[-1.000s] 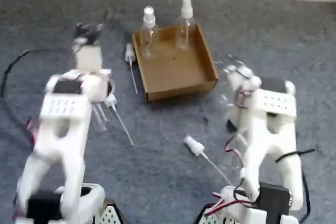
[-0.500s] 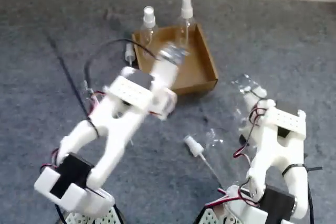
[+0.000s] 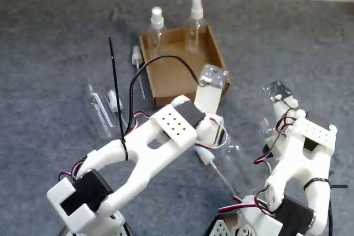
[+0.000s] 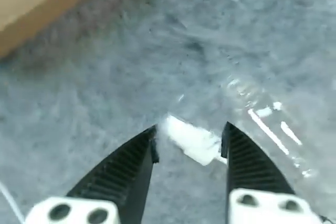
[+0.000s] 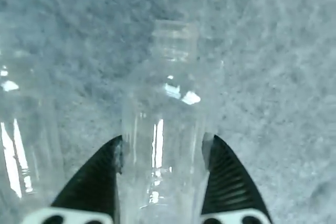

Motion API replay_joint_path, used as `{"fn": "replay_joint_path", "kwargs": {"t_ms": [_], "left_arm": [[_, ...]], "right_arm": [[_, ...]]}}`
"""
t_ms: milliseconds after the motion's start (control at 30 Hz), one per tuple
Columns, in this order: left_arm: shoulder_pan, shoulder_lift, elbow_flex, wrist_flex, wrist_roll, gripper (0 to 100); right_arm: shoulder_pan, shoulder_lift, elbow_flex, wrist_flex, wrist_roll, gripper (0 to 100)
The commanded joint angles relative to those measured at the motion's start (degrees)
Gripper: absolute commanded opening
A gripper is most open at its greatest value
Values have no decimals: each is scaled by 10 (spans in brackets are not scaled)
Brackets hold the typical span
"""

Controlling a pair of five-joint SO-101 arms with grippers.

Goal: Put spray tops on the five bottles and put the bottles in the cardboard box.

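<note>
The left arm (image 3: 166, 134) covers part of the front wall of the cardboard box (image 3: 217, 59).

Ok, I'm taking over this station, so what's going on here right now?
The left gripper hangs open over a loose spray top on the carpet, with a finger on either side of it. The right gripper grips an uncapped clear bottle. Two capped bottles stand in the cardboard box. Two further bottles lie on the carpet.

High camera steeply down over the whole table (image 3: 50, 37); both wrist cameras close above patches of it.
</note>
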Motion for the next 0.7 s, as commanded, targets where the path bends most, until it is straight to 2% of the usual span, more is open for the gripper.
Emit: {"fn": "replay_joint_path", "kwargs": {"t_ms": [0, 400, 667], "left_arm": [[10, -4, 35, -30, 32, 172], [29, -4, 95, -90, 30, 172], [24, 18, 94, -86, 17, 172]], "right_arm": [[3, -11, -6, -7, 3, 2], [4, -11, -5, -3, 3, 2], [7, -11, -5, -3, 3, 2]]}}
